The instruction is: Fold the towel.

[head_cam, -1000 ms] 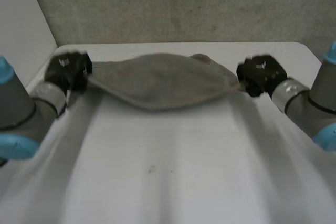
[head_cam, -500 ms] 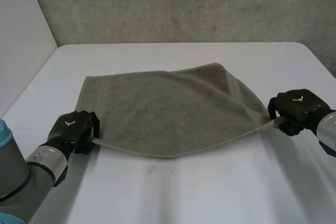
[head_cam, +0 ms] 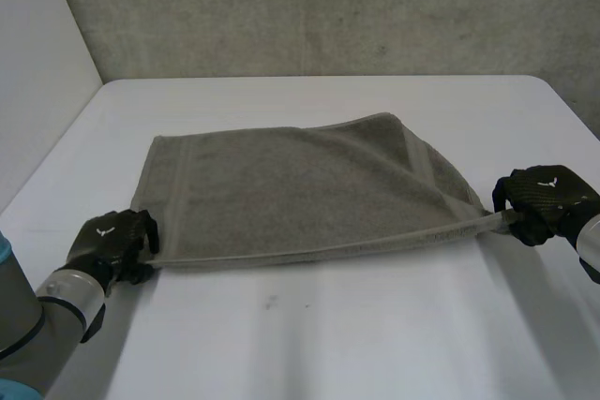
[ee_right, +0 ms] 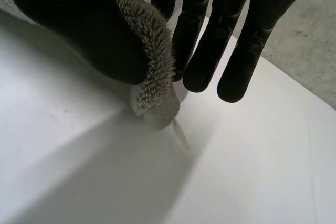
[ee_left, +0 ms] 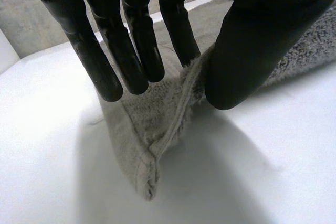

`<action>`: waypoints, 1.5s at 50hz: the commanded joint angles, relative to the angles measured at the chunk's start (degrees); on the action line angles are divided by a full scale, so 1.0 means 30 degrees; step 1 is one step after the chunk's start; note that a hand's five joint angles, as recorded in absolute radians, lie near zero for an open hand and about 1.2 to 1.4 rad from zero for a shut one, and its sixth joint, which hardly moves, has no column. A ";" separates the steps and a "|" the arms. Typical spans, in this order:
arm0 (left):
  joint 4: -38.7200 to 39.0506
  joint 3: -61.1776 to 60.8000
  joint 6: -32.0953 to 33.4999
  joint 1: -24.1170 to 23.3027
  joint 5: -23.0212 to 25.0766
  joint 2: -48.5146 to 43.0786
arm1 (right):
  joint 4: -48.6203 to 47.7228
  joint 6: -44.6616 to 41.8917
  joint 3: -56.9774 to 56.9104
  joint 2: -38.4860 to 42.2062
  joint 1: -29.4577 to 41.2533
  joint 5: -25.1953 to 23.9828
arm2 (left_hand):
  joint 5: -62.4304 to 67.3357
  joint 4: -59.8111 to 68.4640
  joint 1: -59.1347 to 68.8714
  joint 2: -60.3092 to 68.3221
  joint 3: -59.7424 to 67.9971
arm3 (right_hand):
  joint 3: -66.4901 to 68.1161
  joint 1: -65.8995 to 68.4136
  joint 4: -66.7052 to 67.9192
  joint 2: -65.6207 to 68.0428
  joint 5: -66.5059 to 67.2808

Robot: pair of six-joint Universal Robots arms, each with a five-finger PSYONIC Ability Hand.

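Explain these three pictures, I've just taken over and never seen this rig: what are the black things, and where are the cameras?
This is a two-armed robot at a white table. The wide picture is from a camera above and behind, looking down. The other two are from cameras on each wrist, looking along the palm. The black things are the left robot hand and right robot hand. A grey towel lies on the table; each robot hand pinches one near corner between thumb and fingers, the edge stretched between them.
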 commanded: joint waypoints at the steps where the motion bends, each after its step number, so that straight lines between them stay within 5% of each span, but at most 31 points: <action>1: 0.0099 -0.0852 0.2789 -0.0065 0.0035 0.0886 | 0.0148 -0.0001 -0.0043 0.0092 0.0081 0.0086 | 0.8514 0.8203 0.8211 0.8206 0.8212 | 0.3955 0.0470 0.3825 0.4057 0.4418; 6: -0.0601 -0.1235 0.4141 -0.0065 -0.0023 0.4685 | 0.1491 -0.0060 -0.1094 -0.0432 -0.0094 0.0115 | 0.8514 0.8203 0.8211 0.8206 0.8212 | 0.3955 0.0470 0.3825 0.4057 0.4418; 13: -0.5309 0.1771 0.4143 0.0169 0.0035 1.1513 | 0.5950 0.0028 -0.4643 -0.5064 -0.0124 -0.0148 | 0.8514 0.8203 0.8211 0.8206 0.8212 | 0.3955 0.0470 0.3825 0.4057 0.4418; 22: -0.9336 0.6118 0.4055 0.0111 0.0035 1.2609 | 0.7852 0.1873 -1.0147 -0.6851 -0.0095 -0.0177 | 0.8514 0.8203 0.8211 0.8206 0.8212 | 0.3955 0.0470 0.3825 0.4057 0.4418; 27: -0.9453 0.6791 0.4055 0.0111 0.0006 1.0596 | 0.8645 0.1581 -1.0444 -0.6353 -0.0065 -0.0236 | 0.8514 0.8203 0.8211 0.8206 0.8212 | 0.3955 0.0470 0.3825 0.4057 0.4418; 36: -0.9453 0.8667 0.4055 -0.0241 -0.0053 0.4289 | 0.8996 -0.1285 -1.1582 0.0023 0.1805 0.2042 | 0.8514 0.8203 0.8211 0.8206 0.8212 | 0.3955 0.0470 0.3825 0.4057 0.4418; 41: -0.9482 1.3165 0.4230 -0.1672 -0.0228 -0.1586 | 0.8822 -0.1905 -1.3805 0.3099 0.3241 0.4211 | 0.8514 0.8203 0.8211 0.8206 0.8212 | 0.3955 0.0470 0.3825 0.4057 0.4418; 46: -0.9482 1.8142 0.4085 -0.2085 -0.0490 -0.4230 | 0.7884 -0.1554 -1.6977 0.5629 0.3978 0.5125 | 0.8514 0.8203 0.8211 0.8206 0.8212 | 0.3955 0.0470 0.3825 0.4057 0.4418; 51: -0.9075 2.3795 0.3297 -0.2641 -0.1368 -0.4997 | 0.4016 -0.0206 -1.9673 0.6156 0.4329 0.5360 | 0.8514 0.8203 0.8211 0.8206 0.8212 | 0.3955 0.0470 0.3825 0.4057 0.4418; 56: -0.7174 2.7235 0.0579 -0.2965 -0.2480 -0.4532 | -0.3876 0.2718 -1.9269 0.3703 0.4417 0.6382 | 0.8514 0.8203 0.8211 0.8206 0.8212 | 0.3955 0.0470 0.3825 0.4057 0.4418; 62: -0.5909 2.6310 -0.2503 -0.2907 -0.3743 -0.2892 | -0.6675 0.3251 -1.6810 0.2030 0.4359 0.6298 | 0.8514 0.8203 0.8211 0.8206 0.8212 | 0.3955 0.0470 0.3825 0.4057 0.4418; 75: -0.4795 1.7193 -0.2772 -0.2526 -0.1869 -0.2860 | -0.2810 0.3075 -1.2026 0.3373 0.4183 0.2664 | 0.8514 0.8203 0.8211 0.8206 0.8212 | 0.3955 0.0470 0.3825 0.4057 0.4418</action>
